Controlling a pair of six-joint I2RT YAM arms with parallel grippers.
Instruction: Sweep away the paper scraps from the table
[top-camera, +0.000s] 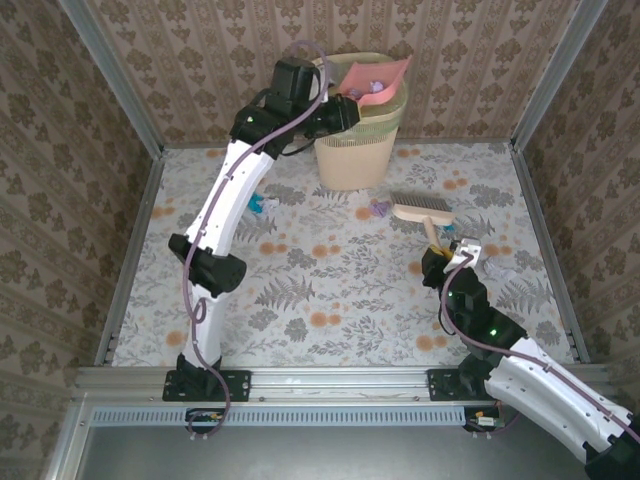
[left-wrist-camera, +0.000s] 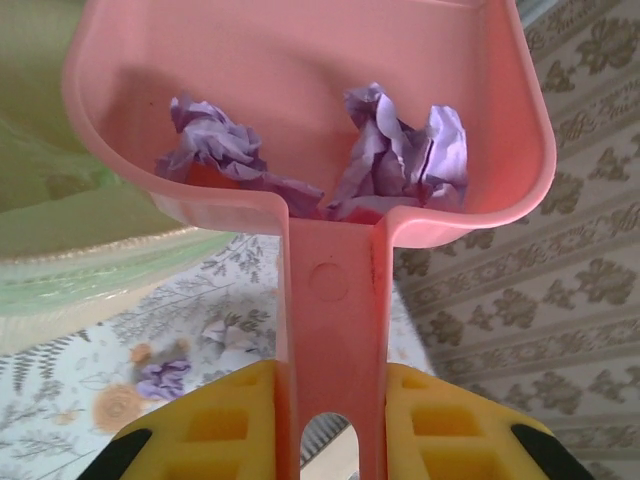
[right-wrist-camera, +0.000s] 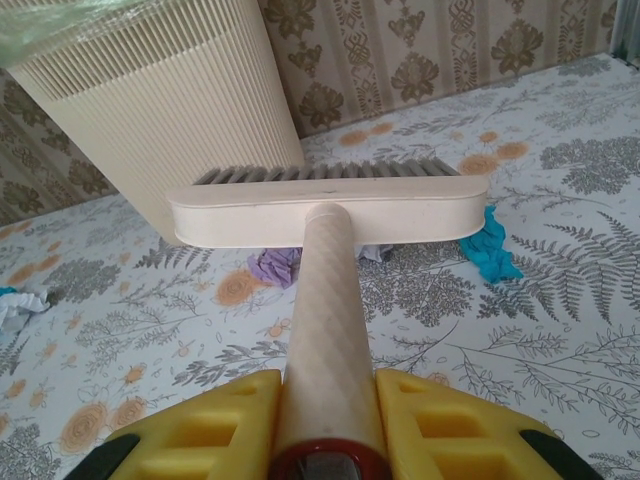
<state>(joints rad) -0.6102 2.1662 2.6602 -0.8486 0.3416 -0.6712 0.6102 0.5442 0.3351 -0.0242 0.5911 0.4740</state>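
My left gripper (top-camera: 338, 112) (left-wrist-camera: 330, 405) is shut on the handle of the pink dustpan (top-camera: 378, 78) (left-wrist-camera: 300, 90), which it holds tilted over the cream bin (top-camera: 355, 152). Two lilac paper scraps (left-wrist-camera: 215, 148) (left-wrist-camera: 400, 152) lie in the pan against its back wall. My right gripper (top-camera: 448, 262) (right-wrist-camera: 328, 405) is shut on the handle of the cream brush (top-camera: 422, 208) (right-wrist-camera: 330, 210), whose bristles are held clear of the table (top-camera: 330, 295). Under the brush head lies a lilac scrap (top-camera: 378, 209) (right-wrist-camera: 272, 266), with a teal scrap (right-wrist-camera: 490, 250) to its right. Another teal scrap (top-camera: 262, 204) lies left of the bin.
The bin stands at the back middle of the table, close to the patterned back wall (top-camera: 200, 60). Aluminium rails (top-camera: 135, 250) frame the cloth on both sides. A whitish scrap (right-wrist-camera: 15, 305) lies at the left edge of the right wrist view.
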